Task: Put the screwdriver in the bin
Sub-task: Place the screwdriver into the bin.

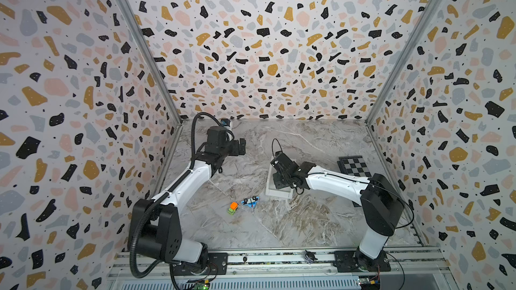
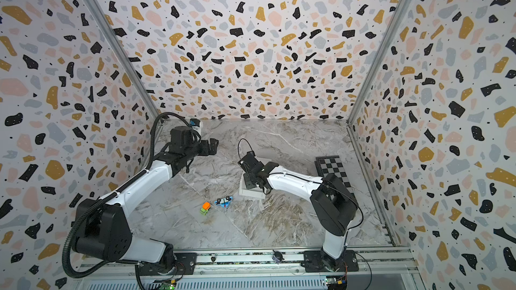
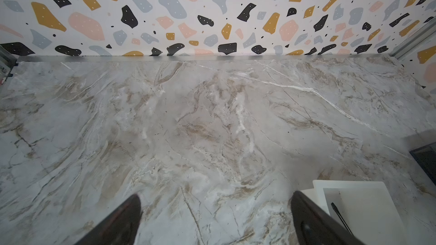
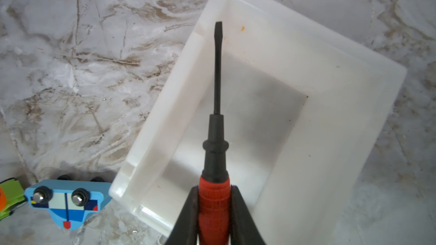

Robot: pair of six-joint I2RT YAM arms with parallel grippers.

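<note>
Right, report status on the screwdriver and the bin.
Right gripper shut on screwdriver, shaft over bin, not released. Left gripper open, empty. Nothing blocking: blue toy and toy car sit outside bin.

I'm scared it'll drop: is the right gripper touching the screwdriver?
Touching. The right wrist view shows the right gripper squeezing the screwdriver by its red handle, no gap.

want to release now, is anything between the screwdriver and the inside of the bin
Nothing visible stands in the way. The right gripper is shut on the screwdriver by its red handle, with the shaft over the bin, whose floor is bare. The blue toy car lies outside it on the table.
</note>
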